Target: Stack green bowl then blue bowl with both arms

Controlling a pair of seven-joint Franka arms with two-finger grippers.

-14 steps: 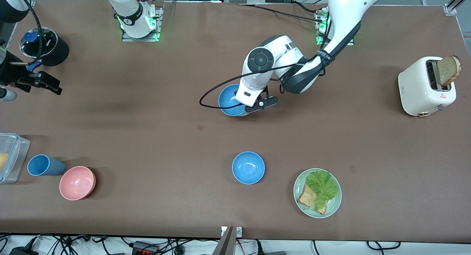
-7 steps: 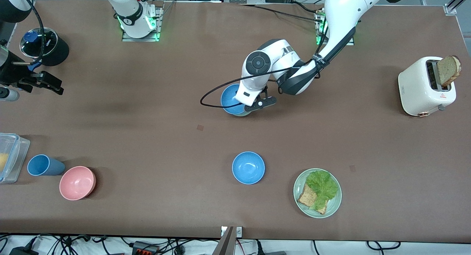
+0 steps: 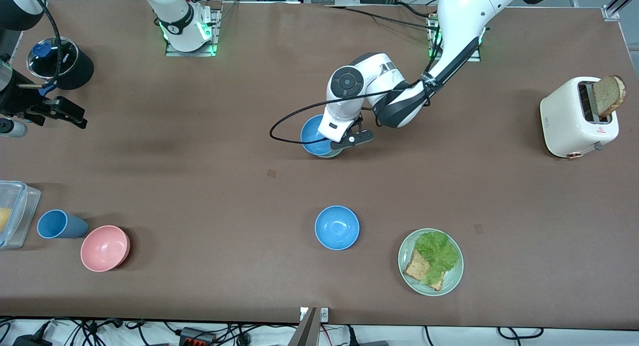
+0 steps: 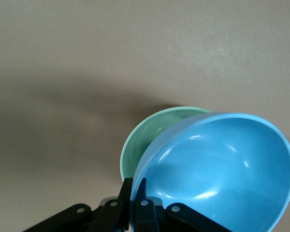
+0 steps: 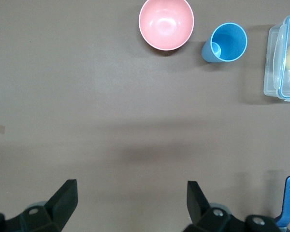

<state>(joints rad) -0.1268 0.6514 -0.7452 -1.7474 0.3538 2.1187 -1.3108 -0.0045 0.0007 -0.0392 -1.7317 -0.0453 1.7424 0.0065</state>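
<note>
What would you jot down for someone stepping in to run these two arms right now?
Left gripper: fingers shut on the rim of a blue bowl, holding it tilted over the green bowl, which sits on the table mid-way along it.
Right gripper: fingers open, holding nothing, waiting over the right arm's end of the table.
Done: green bowl placed, blue bowl brought above it.
Left: lower the blue bowl until it nests in the green one, then release.
The second blue bowl sits nearer the front camera, untouched.
</note>
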